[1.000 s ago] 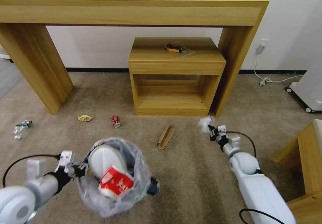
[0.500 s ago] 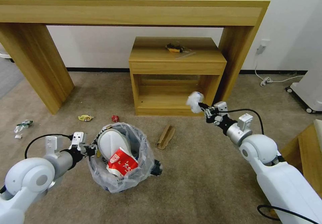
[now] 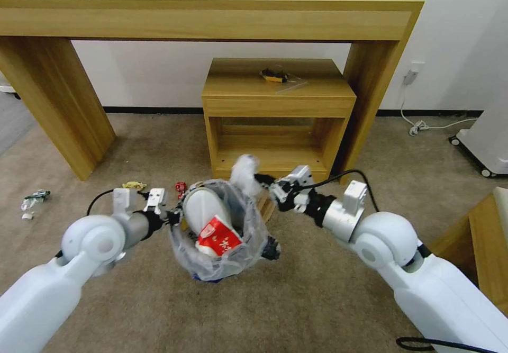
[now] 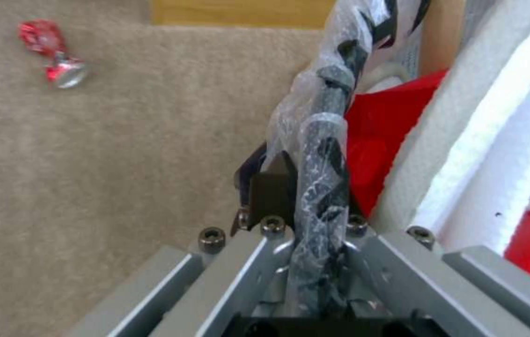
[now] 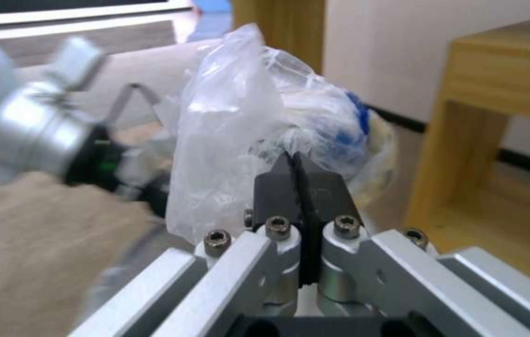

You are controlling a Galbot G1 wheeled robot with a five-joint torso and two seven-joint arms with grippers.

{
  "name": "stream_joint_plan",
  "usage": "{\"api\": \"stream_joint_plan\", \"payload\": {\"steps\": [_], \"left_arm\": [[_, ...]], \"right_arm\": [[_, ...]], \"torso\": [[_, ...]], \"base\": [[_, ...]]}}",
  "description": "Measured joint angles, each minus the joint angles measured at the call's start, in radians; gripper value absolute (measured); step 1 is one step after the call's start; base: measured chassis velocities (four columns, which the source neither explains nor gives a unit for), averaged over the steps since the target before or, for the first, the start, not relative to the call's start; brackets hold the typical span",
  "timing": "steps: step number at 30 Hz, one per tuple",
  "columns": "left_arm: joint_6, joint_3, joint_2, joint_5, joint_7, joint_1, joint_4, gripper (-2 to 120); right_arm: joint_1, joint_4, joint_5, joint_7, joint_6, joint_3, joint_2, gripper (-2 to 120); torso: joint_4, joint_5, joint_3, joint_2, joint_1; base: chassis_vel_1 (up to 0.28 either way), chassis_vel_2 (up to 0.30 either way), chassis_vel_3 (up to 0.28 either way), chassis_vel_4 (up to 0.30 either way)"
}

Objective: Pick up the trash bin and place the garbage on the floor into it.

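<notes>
Trash bin (image 3: 219,231) hangs at centre, left gripper (image 3: 168,217) jaws clenched on its rim. Right gripper (image 3: 263,179) jaws grasp crumpled plastic (image 3: 244,172) over it. Wrappers (image 3: 181,187) at 10 o'clock remain on the floor (image 3: 317,300).

The trash bin (image 3: 219,236) hangs between both arms, before the small cabinet (image 3: 279,117) under the long table (image 3: 211,9).

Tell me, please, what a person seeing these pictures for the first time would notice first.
The eye goes first to the trash bin, held above the beige floor by the left gripper, which is shut on its bagged rim; a white slipper and a red carton stick out of it. Next comes the right gripper, shut on a crumpled clear plastic bag right at the bin's far rim.
</notes>
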Motion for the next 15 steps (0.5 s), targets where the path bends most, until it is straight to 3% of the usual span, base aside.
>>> {"api": "stream_joint_plan", "payload": {"steps": [6,15], "left_arm": [[0.0,0.082,0.002,-0.064,-0.036,-0.088,0.017,0],[0.0,0.081,0.026,-0.077,-0.044,-0.078,0.012,0]], "right_arm": [[-0.016,0.023,0.018,0.04,-0.018,-0.066,-0.002,0],[-0.036,0.038,0.072,0.14,-0.066,-0.077,-0.003,0]], "torso": [[-0.0001,0.0001,0.0,0.0,0.0],[0.0001,0.0001,0.0,0.0,0.0]], "base": [[0.0,0.0,0.0,0.0],[0.0,0.0,0.0,0.0]]}}
